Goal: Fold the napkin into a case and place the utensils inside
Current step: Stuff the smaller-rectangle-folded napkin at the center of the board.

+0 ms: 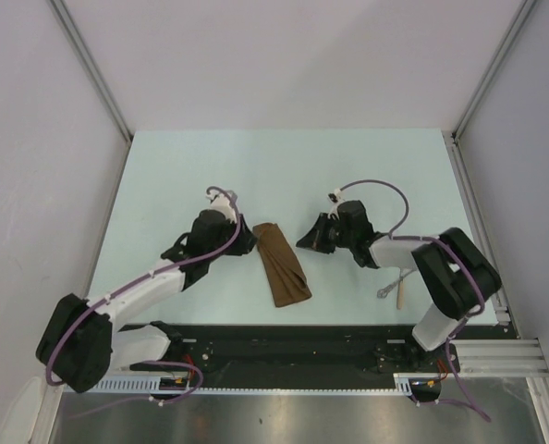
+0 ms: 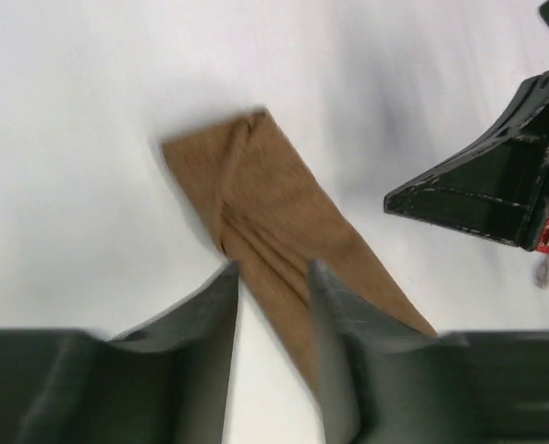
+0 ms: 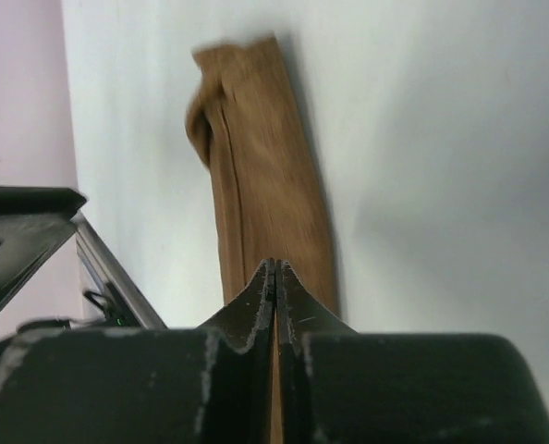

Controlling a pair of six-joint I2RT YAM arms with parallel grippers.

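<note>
The napkin (image 1: 281, 264) lies folded into a narrow brown strip on the table between the two arms, and it also fills the middle of both wrist views as the strip (image 2: 284, 213) (image 3: 256, 166). My left gripper (image 1: 248, 241) sits just left of its far end. Its jaws are open (image 2: 274, 270), and the cloth shows in the gap without being pinched. My right gripper (image 1: 304, 242) hovers just right of the strip with its jaws pressed together (image 3: 275, 265) and nothing between them. The utensils (image 1: 395, 287), silver with a pale tan handle, lie near the right arm's base, partly hidden by that arm.
The pale green table (image 1: 284, 166) is walled in by grey panels at the back and both sides. A black rail (image 1: 284, 347) runs along the near edge between the arm bases. The right gripper's black finger (image 2: 487, 194) shows in the left wrist view.
</note>
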